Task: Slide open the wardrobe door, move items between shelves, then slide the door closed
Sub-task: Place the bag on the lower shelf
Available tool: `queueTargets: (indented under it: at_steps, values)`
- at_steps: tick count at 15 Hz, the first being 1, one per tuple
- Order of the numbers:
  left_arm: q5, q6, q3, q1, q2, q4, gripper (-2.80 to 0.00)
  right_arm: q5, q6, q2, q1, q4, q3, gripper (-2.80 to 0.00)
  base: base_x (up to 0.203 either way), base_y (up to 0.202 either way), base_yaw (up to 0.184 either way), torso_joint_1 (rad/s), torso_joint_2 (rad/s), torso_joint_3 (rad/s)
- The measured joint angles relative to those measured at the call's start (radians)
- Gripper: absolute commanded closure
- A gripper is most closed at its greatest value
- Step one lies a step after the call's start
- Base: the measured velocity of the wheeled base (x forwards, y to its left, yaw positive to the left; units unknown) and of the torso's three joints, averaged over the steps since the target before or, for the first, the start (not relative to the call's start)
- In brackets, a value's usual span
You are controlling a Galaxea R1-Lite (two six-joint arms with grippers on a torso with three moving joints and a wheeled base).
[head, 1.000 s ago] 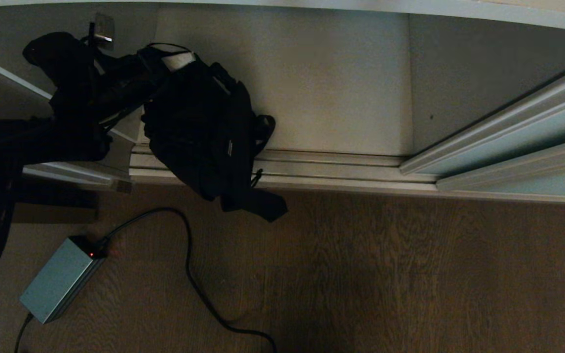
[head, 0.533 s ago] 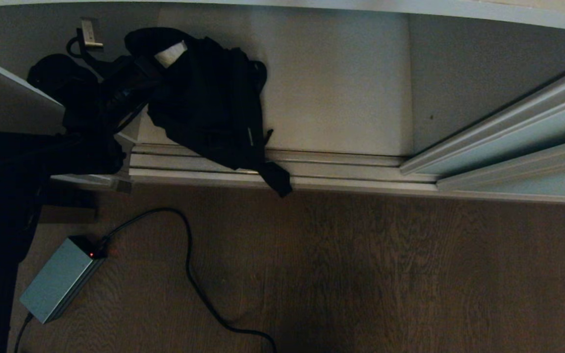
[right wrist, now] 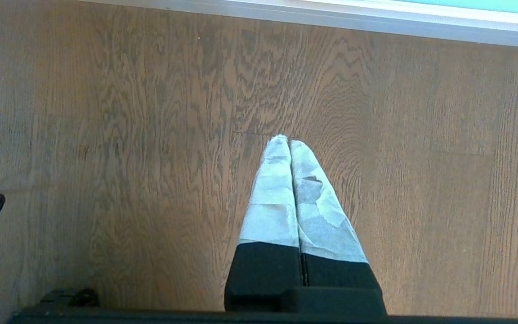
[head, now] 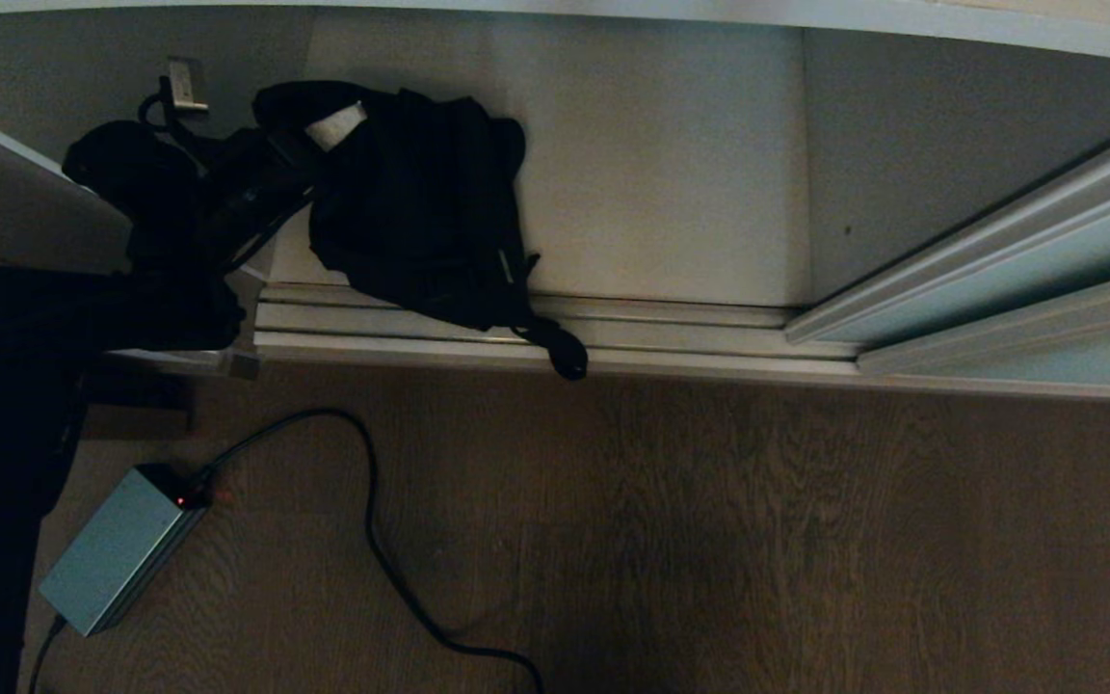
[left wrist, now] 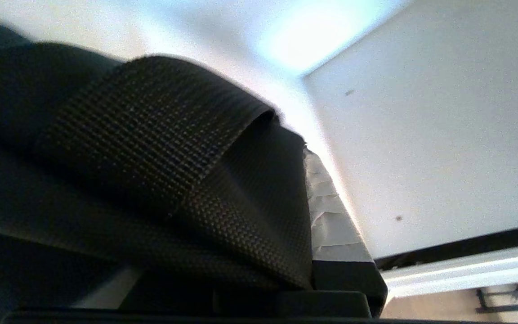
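One black bag [head: 420,222] clamped in left end effector [head: 309,135]

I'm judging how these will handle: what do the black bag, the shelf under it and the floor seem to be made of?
The black bag looks like soft fabric; its strap shows coarse woven webbing. The shelf looks like smooth, matte white board, probably laminate. The floor shows brown wood grain, either wood or a wood-look surface.
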Motion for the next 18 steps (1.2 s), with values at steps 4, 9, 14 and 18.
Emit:
queueTargets:
  at_steps: [4, 9, 14, 18]
  values:
    - [-0.001, 0.01, 0.0, 0.006, 0.04, 0.212, 0.0, 0.0, 0.0, 0.0, 0.0, 0.0, 0.0, 0.0, 0.0, 0.0, 0.0, 0.0, 0.0, 0.0]
    - [0.044, 0.052, 0.0, 0.004, 0.056, 0.219, 0.0, 0.0, 0.0, 0.0, 0.0, 0.0, 0.0, 0.0, 0.0, 0.0, 0.0, 0.0, 0.0, 0.0]
    - [0.047, 0.062, 0.001, -0.019, 0.073, 0.222, 0.0, 0.0, 0.0, 0.0, 0.0, 0.0, 0.0, 0.0, 0.0, 0.0, 0.0, 0.0, 0.0, 0.0]
    - [0.045, 0.063, 0.001, -0.024, 0.076, 0.221, 0.0, 0.0, 0.0, 0.0, 0.0, 0.0, 0.0, 0.0, 0.079, 0.0, 0.001, 0.0, 0.0, 0.001]
